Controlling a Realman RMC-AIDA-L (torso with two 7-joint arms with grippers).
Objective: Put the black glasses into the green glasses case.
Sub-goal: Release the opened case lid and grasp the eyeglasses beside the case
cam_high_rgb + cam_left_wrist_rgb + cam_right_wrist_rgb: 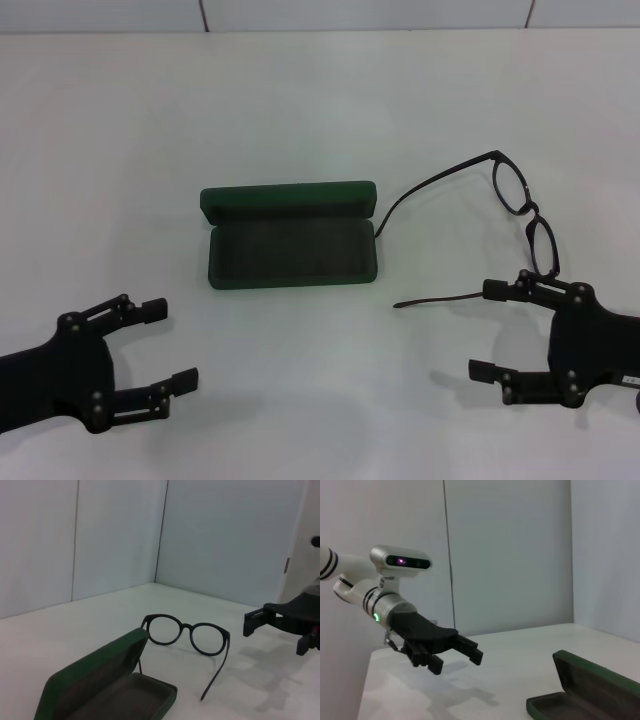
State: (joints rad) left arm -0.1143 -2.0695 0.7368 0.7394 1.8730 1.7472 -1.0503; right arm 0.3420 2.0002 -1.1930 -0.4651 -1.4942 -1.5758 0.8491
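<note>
The green glasses case (290,240) lies open at the middle of the table, its lid standing up at the far side and its dark lining empty. The black glasses (520,190) lie unfolded to its right; one temple arm reaches to the case's right end, the other points toward the table's middle. My right gripper (487,331) is open at the near right, its upper finger over that nearer temple arm. My left gripper (170,345) is open at the near left, apart from the case. The left wrist view shows the glasses (187,635) beyond the case (107,690).
The white table (320,100) ends at a pale wall at the back. In the right wrist view the left gripper (457,661) hangs over the table, with the case (590,690) in the foreground. A right-gripper finger (260,617) shows in the left wrist view.
</note>
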